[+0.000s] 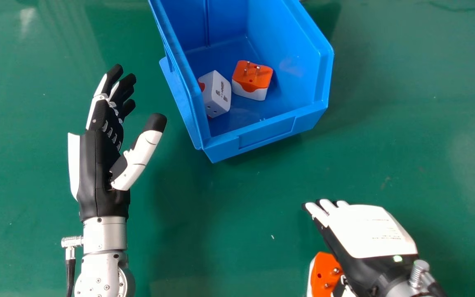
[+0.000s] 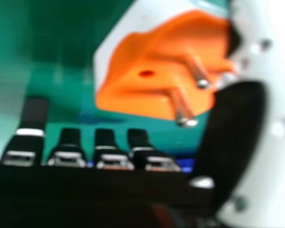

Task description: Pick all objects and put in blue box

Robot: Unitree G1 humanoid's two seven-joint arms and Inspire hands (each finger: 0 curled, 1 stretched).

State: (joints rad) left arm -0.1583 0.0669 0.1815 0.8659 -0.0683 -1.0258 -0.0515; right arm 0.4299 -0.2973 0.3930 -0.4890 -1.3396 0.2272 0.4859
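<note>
Right hand (image 1: pixel 367 231) is open on my feed, fingers extended, low at the head view's right; the left hand (image 1: pixel 101 165) is spread at the left. On the glossy green surface (image 1: pixel 237 214), the open-topped blue plastic box (image 1: pixel 267 133) already holds a blocky white-and-orange plug adapter (image 1: pixel 217 94) and an orange-topped, metal-pinned one (image 1: pixel 252 79). Another orange-and-white pinned adapter (image 1: pixel 323 274) is beside the right hand, outside the box; I judge only that one remains to grasp and drop in.
</note>
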